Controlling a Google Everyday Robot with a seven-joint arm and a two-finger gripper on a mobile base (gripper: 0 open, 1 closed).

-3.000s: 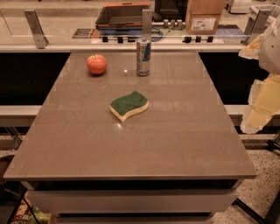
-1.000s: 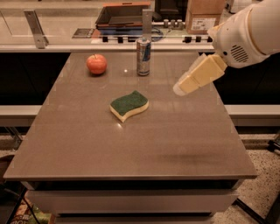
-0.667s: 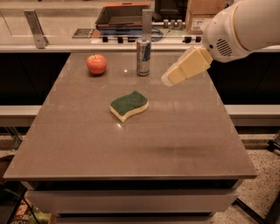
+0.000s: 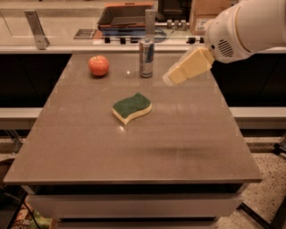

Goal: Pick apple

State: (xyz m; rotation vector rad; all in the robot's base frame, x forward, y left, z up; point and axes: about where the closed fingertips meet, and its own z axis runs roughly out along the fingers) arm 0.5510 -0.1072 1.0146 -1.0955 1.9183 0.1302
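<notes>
The red-orange apple (image 4: 98, 65) sits on the brown table (image 4: 134, 147) at its far left. A tall can (image 4: 146, 57) stands to the apple's right. My gripper (image 4: 170, 79) hangs above the table at the far right, on the end of the white arm (image 4: 243, 29) that reaches in from the upper right. It is to the right of the can and well apart from the apple. Nothing shows in it.
A green-and-yellow wavy sponge (image 4: 131, 107) lies near the table's middle. A counter with a dark tray (image 4: 126, 14) and a cardboard box (image 4: 210, 11) runs behind the table. A metal bracket (image 4: 36, 29) stands at the back left.
The arm has come in from the right edge and swung leftward over the table toward the can. The apple, can and sponge have not moved.
</notes>
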